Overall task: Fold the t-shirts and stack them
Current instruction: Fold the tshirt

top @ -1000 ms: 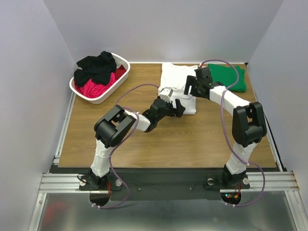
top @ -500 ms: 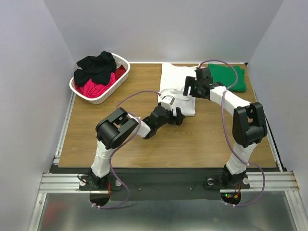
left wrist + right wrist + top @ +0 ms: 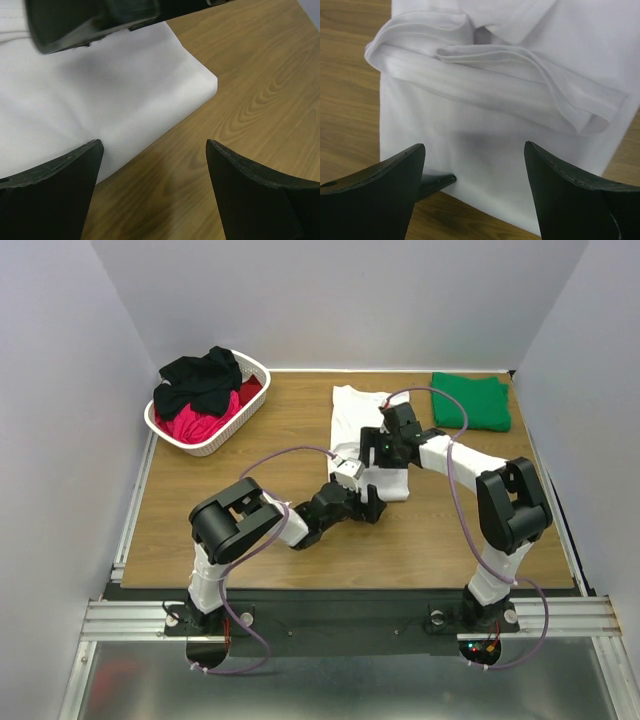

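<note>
A white t-shirt (image 3: 350, 412) lies folded into a long strip at the table's back centre. In the right wrist view its bunched sleeve folds (image 3: 495, 75) lie ahead of the fingers. A folded green t-shirt (image 3: 472, 400) lies at the back right. My right gripper (image 3: 377, 446) hovers open over the middle of the white t-shirt (image 3: 530, 170), holding nothing. My left gripper (image 3: 371, 504) stands open at the white t-shirt's near edge (image 3: 100, 100), over bare wood, one fingertip (image 3: 437, 181) against the cloth's hem. Black (image 3: 200, 380) and red (image 3: 195, 426) t-shirts fill the basket.
A white lattice basket (image 3: 216, 445) stands at the back left of the wooden table (image 3: 450, 530). Grey walls close in the left, back and right. A metal rail runs along the table's left edge (image 3: 132, 510).
My right arm has swung left from beside the green t-shirt to over the white one. My left gripper has drawn back toward the white t-shirt's near edge. Both stayed open.
</note>
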Available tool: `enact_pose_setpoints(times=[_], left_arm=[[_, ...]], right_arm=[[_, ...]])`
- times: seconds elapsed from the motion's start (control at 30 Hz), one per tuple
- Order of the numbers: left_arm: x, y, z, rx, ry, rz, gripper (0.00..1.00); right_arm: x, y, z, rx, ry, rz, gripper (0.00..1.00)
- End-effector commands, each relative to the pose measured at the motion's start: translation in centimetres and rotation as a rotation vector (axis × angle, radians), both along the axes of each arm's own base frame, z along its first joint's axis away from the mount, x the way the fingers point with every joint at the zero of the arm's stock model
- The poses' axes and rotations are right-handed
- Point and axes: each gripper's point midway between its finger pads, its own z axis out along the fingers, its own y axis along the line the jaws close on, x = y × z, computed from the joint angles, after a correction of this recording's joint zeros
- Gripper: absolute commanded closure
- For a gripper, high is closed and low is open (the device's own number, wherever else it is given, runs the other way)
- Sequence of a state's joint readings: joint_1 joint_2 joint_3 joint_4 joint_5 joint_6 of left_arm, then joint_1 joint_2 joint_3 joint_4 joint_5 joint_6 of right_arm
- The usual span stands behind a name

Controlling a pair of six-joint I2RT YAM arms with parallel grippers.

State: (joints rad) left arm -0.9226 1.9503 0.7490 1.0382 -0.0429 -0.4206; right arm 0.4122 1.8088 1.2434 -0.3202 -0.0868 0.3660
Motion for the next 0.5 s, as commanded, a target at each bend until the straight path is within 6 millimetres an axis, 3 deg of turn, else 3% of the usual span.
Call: enact_pose_setpoints(times=[0.0,0.3,0.4,0.47], left_arm=[[-3.4,1.2,-3.2,0.092,0.111,-0.014,0.04],[-5.0,2.2,-3.9,0.115,0.145,0.004,0.04],[-5.2,2.1,-3.6,0.114,0.145,0.000,0.04],[-5.4,2.0,-3.6,0.113,0.147,-0.004,0.04]], right_arm=[[-0.9,2.0,2.3,0.068,-0.046,0.035,0.14],[-3.0,1.8,-2.0,0.032,0.064,0.043,0.15],[-2.9,1.2,-3.3,-0.008,0.085,0.023,0.15],[-1.8,0.6,-3.2,-0.047,0.058,-0.020,0.15]])
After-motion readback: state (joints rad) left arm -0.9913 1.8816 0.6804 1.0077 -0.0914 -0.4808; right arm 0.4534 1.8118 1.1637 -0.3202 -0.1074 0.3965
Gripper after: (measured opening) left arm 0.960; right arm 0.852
